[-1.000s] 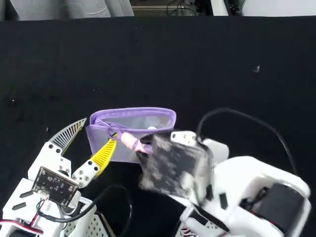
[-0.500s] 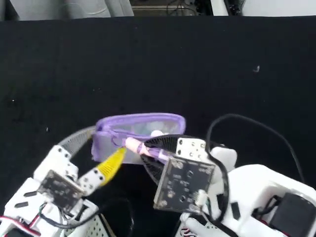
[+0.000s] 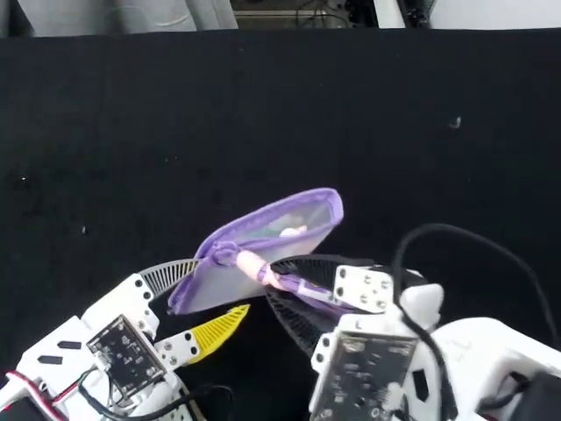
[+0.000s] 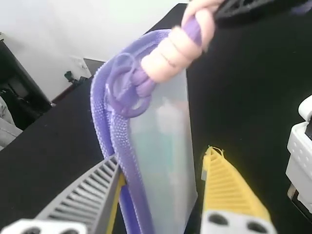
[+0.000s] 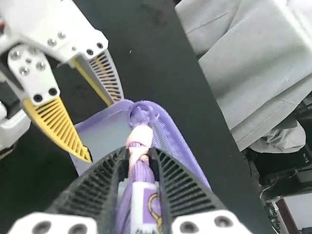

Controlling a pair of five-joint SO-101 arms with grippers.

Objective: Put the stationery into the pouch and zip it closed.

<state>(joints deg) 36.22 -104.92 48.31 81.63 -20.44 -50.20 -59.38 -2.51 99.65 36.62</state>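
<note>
**High:** pouch (image 3: 263,241) sits abt 6 o'clock of the black table (image 3: 394,132) centre, tilted, long axis 8 to 2 o'clock. A pale item shows thru the clear side, so stationery prob inside. R gripper (image 3: 270,277) is at the pouch's 5 o'clock, clamped on the pink zip pull (image 3: 254,263) near the 8 o'clock end. L gripper (image 3: 223,285) is at 7 o'clock, fingers apart, straddling that corner w/o pinching.

**L wrist:** pouch (image 4: 161,122) corner lies btw the grey finger (image 4: 83,204) and yellow finger (image 4: 229,195). Purple edge touches the grey one, w/ a gap to the yellow.

**R wrist:** R gripper (image 5: 138,152) is tight on the pull (image 5: 138,139), cord running back btw its fingers.

**Step:** zipping, I judge. Can't tell if the zip is fully shut. To do it well, L shd close on the corner first as an anchor, else the pouch just drags w/ the pull. R shd draw straight along the zip line, low and steady, no upward yank.
</note>
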